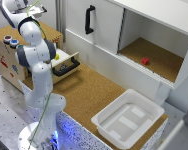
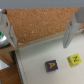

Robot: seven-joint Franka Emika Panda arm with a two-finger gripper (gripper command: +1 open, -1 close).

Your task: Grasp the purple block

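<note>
The purple block (image 2: pixel 51 65) carries a yellow letter and lies on the pale floor of the open drawer (image 2: pixel 35 62), right beside a yellow block (image 2: pixel 74 59). My gripper (image 2: pixel 40 44) is open and holds nothing. Its two fingers (image 2: pixel 11 31) stand wide apart above the cork top and the drawer's back edge, clear of the purple block. In the exterior view the gripper (image 1: pixel 38 9) is high at the top left, above the drawer (image 1: pixel 64 62). Only the yellow block (image 1: pixel 57 56) shows there; the arm hides the purple one.
A white bin (image 1: pixel 128 117) sits on the cork counter at the exterior view's right. A red block (image 1: pixel 145 61) lies in the open cabinet. The drawer's black handle (image 1: pixel 67 67) juts toward the counter. Coloured buttons (image 1: pixel 10 41) top the wooden box on the left.
</note>
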